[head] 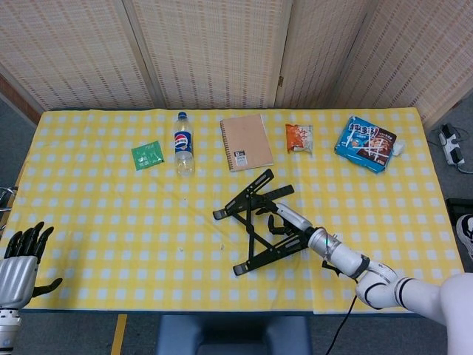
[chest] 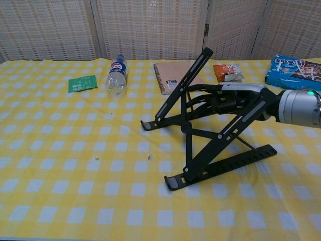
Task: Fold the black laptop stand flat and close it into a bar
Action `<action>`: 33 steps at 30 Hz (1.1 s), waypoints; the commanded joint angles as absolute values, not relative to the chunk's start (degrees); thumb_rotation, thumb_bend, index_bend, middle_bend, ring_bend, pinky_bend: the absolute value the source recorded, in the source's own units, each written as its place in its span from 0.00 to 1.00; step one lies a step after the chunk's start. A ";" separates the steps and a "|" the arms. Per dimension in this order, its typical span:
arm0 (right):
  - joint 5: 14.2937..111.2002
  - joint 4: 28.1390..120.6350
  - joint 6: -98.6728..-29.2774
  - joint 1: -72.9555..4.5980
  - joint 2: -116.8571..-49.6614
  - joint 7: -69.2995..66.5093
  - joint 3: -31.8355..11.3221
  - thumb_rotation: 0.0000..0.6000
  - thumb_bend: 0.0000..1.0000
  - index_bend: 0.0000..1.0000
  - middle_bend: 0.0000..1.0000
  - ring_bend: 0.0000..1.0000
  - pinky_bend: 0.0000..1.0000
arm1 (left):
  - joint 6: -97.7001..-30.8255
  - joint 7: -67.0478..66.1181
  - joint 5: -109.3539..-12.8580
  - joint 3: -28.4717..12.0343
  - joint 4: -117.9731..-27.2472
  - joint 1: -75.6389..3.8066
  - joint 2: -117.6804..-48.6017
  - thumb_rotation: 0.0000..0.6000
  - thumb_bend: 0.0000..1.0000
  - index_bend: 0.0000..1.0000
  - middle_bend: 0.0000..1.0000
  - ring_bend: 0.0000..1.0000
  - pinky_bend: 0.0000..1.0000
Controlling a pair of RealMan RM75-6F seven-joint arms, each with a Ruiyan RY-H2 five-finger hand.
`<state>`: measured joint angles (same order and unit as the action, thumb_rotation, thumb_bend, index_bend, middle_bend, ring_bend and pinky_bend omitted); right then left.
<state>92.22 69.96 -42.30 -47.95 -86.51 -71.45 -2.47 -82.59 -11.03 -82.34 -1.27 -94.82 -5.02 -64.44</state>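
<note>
The black laptop stand (head: 253, 238) (chest: 200, 163) stands unfolded and raised near the middle of the yellow checked table (head: 111, 214), its two side rails crossed by an X-brace. My right hand (head: 287, 220) (chest: 228, 100) reaches in from the right between the two rails, fingers stretched toward the far rail and touching it. The near rail crosses in front of the hand in the chest view, so the contact is partly hidden. My left hand (head: 18, 262) hovers off the table's left front corner, fingers apart and holding nothing.
Along the back lie a green packet (head: 148, 154) (chest: 83, 83), a Pepsi bottle (head: 182, 144) (chest: 116, 75), a brown notebook (head: 246, 142) (chest: 175, 78), an orange snack bag (head: 298, 137) (chest: 226, 72) and a blue snack pack (head: 366, 143) (chest: 293, 72).
</note>
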 commanded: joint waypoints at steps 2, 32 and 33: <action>93.30 69.61 -42.52 -50.05 -87.93 -72.71 -2.40 0.93 0.97 0.01 0.19 0.19 0.11 | -82.65 -11.38 -82.22 -1.29 -94.95 -4.97 -64.43 1.00 0.09 0.10 0.04 0.02 0.00; 95.00 69.70 -50.23 -54.69 -87.62 -77.48 1.29 0.93 0.98 0.01 0.18 0.19 0.11 | -82.30 -12.49 -82.35 -1.60 -95.43 -5.41 -64.31 1.00 0.09 0.10 0.04 0.02 0.00; 94.40 69.43 -49.61 -54.92 -87.81 -77.26 0.99 0.92 0.98 0.01 0.18 0.19 0.10 | -82.26 -12.55 -82.37 -1.61 -95.45 -5.46 -64.34 1.00 0.09 0.10 0.04 0.02 0.00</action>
<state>95.24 69.63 -50.42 -54.75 -87.84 -77.77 1.42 -82.27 -12.56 -82.36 -1.61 -95.44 -5.45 -64.33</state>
